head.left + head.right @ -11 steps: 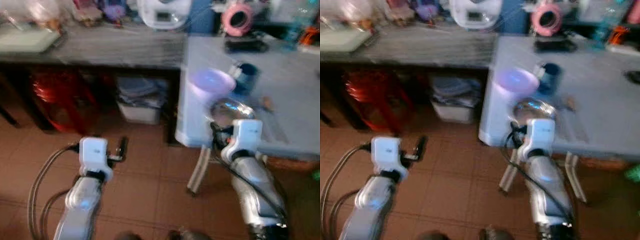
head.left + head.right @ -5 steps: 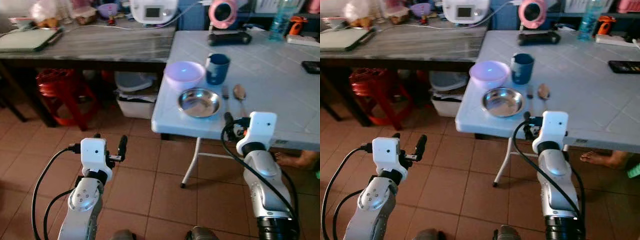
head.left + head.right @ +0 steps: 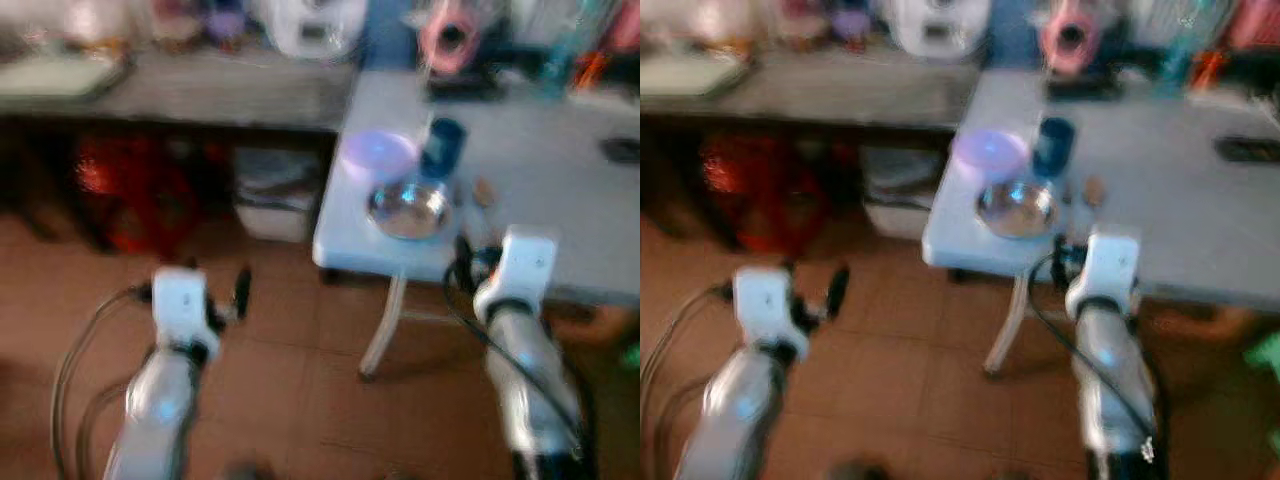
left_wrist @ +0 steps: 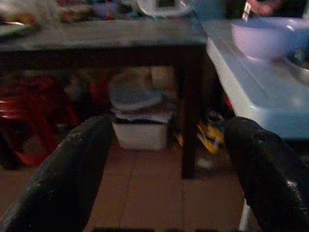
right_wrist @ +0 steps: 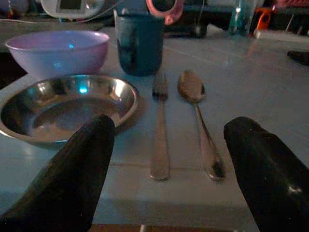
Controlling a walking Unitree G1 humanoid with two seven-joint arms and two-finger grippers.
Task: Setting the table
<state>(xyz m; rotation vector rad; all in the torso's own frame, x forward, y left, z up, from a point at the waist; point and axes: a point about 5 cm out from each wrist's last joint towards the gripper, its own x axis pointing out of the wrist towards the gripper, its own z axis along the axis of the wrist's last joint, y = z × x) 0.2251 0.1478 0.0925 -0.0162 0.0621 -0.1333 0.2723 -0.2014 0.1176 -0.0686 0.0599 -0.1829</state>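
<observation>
On the white table's [image 3: 560,180] near left corner stand a purple bowl [image 3: 378,153], a blue cup [image 3: 443,148] and a steel bowl [image 3: 408,209]. A fork [image 5: 159,130] and a spoon [image 5: 195,104] lie side by side just right of the steel bowl [image 5: 67,108]. My right gripper [image 3: 464,252] hovers open at the table's front edge, above the top and pointing at the fork and spoon. My left gripper [image 3: 215,280] is open over the floor, left of the table. It faces the space under the dark side table, with the purple bowl [image 4: 265,36] off to its side.
A dark side table [image 3: 200,90] runs along the back left, holding a white appliance [image 3: 310,25]. Beneath it are a red stool [image 3: 120,190] and a white bin [image 4: 137,121]. A pink round object [image 3: 452,35] and dark items sit at the white table's far edge. The floor is brown tile [image 3: 300,380].
The camera has moved: the picture was blurred, cleared, and is blurred again, with the table shifted leftward in view. Both arms keep the same pose, grippers open.
</observation>
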